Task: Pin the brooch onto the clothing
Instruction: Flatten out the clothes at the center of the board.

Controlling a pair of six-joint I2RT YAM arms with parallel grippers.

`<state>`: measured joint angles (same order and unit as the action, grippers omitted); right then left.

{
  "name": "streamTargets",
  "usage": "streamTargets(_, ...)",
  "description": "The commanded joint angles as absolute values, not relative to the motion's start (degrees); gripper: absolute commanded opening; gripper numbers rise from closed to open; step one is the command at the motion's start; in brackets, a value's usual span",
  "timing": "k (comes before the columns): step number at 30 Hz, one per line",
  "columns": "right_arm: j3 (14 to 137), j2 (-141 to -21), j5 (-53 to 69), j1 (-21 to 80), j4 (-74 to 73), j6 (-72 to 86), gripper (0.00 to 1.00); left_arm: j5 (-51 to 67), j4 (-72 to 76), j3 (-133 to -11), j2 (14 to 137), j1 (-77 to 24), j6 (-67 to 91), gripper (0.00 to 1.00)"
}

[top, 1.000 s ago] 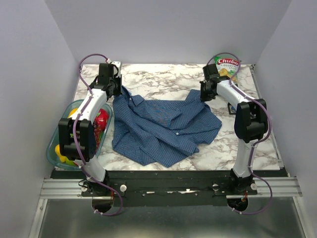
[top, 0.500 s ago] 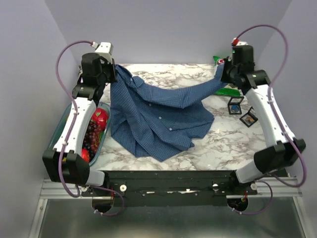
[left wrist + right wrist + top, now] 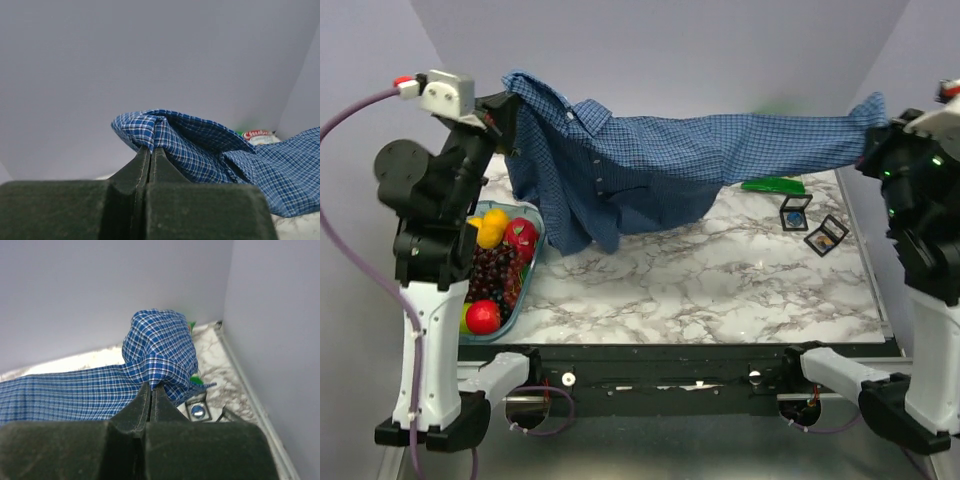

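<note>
Shirt [image 3: 650, 160] hanging stretched in air between arms, lower folds drooping toward marble table [image 3: 720, 290]. Left gripper [image 3: 151, 150] pinching one end, right gripper [image 3: 151, 387] pinching sleeve end, jaws pressing tight on cloth. Likely spreading step underway; next move calling for laying fabric flat. Overhead view showing two small cases [image 3: 795, 212] at right; left wrist view hiding them.

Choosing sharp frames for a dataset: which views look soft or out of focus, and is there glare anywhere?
Top external: evenly lit, shirt sharp, no glare on the marble table. Left wrist: the shirt's checks crisp; the left fingers, close to the lens, dark and soft-edged. Right wrist: likewise, crisp checks, right fingers dark and blurred.
</note>
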<state>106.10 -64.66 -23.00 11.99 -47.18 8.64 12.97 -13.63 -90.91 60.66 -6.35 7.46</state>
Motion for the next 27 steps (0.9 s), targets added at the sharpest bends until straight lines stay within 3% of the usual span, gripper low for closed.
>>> streamTargets(1,111.44,-58.98,-30.05,11.69,-46.58,4.13,0.01,18.28,-11.60,-95.79,55.20,-6.33,6.59,0.00)
streamTargets(8,114.70,-53.09,-31.64,11.78,-45.44,2.20,0.01,22.58,-15.38,-104.67,53.09,-6.33,11.06,0.00)
streamTargets(13,112.95,-51.24,-33.66,11.78,-42.46,-1.49,0.01,26.54,-10.91,-104.60,54.93,-6.33,16.78,0.00)
streamTargets(21,91.99,-55.81,-44.64,11.08,-35.17,-1.41,0.01,26.37,-1.07,-89.75,69.57,-6.42,18.72,0.00)
streamTargets(27,74.20,-60.27,-33.06,-1.65,-31.12,10.78,0.01,25.75,10.44,-83.67,90.73,-6.59,12.49,0.00)
